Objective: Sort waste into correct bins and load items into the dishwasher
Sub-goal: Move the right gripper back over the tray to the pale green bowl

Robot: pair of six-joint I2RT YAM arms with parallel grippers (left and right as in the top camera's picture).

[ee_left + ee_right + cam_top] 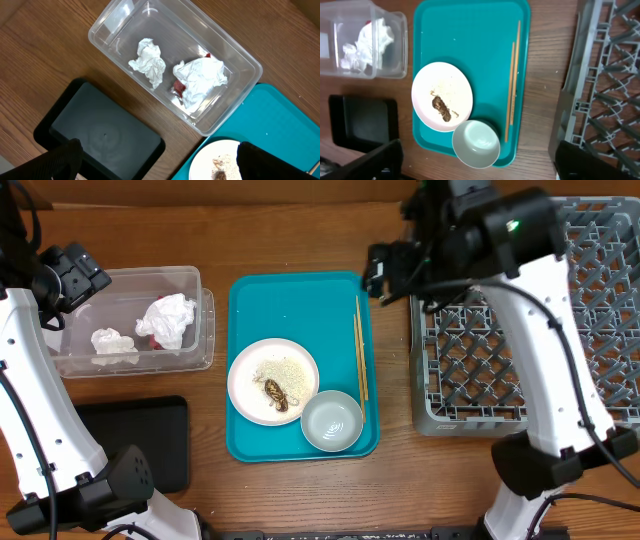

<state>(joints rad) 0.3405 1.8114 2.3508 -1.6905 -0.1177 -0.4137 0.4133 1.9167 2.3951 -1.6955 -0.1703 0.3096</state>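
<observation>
Wooden chopsticks (360, 350) are lying along the tray's (300, 295) right edge, with the rack (480, 370) sitting right of the tray. Right gripper (482, 160) and left gripper (160, 162) are hanging with jaws apart, empty. Likely next: right going for the chopsticks, pinching both mid-length, jaws crossing them.

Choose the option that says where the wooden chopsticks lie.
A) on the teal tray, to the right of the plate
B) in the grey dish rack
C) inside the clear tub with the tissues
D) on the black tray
A: the chopsticks lie lengthwise along the right side of the teal tray, just right of the plate.
</observation>
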